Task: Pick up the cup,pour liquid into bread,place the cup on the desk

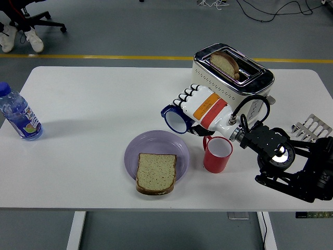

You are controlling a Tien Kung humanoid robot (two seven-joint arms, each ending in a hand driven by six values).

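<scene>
The blue cup (175,119) is up in the air, tipped on its side with its white mouth facing the near left, just above the far right rim of the purple plate (156,147). The right hand (200,109), white with an orange and a red band, has its fingers wrapped around the cup, knuckles lined up along the top. The black right arm (291,166) reaches in from the lower right corner. On the plate lies the slice of bread (155,172), flat, toward the near edge. A red mug (217,154) stands upright just beside the plate on its right, right under the wrist. Behind the hand sits a silver toaster (234,75) with a slice of toast (225,62) poking out of its slot. Far left on the white table (93,114), a water bottle (17,113) stands upright, and a small metal rack (311,129) rests near the right edge
</scene>
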